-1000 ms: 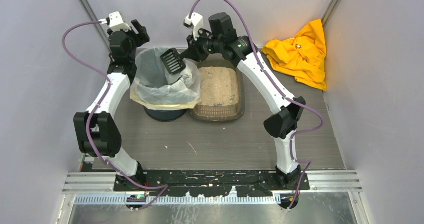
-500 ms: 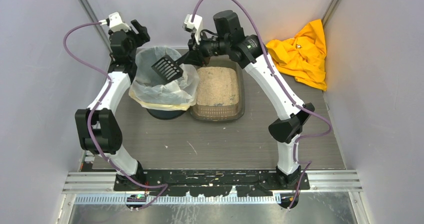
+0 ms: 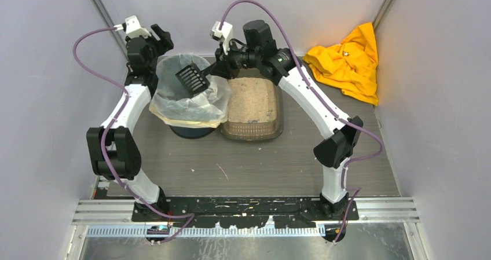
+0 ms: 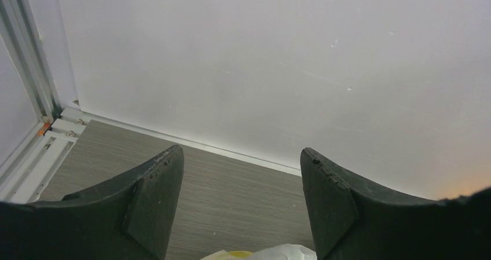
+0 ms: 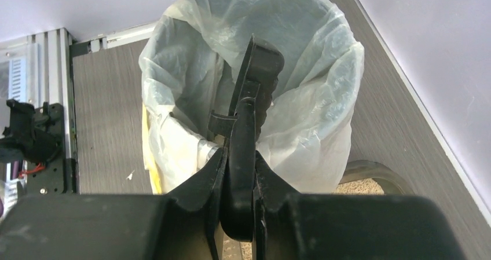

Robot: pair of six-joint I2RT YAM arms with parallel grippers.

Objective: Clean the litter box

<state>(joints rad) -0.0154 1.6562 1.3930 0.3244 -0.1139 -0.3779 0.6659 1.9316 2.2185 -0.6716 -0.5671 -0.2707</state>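
Right tool (image 3: 217, 69) clamps scoop (image 3: 193, 79) over bagged bin (image 3: 186, 114), beside litter box (image 3: 252, 134).

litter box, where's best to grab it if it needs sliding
Pinch the litter box by its near short rim, coming from above on the arms' side. That lip is thin and exposed; the bin crowds its left long side.

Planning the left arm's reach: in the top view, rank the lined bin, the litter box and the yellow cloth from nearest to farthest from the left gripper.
1. lined bin, right by the left gripper, on the left.
2. litter box, just right of the bin.
3. yellow cloth, far right corner.
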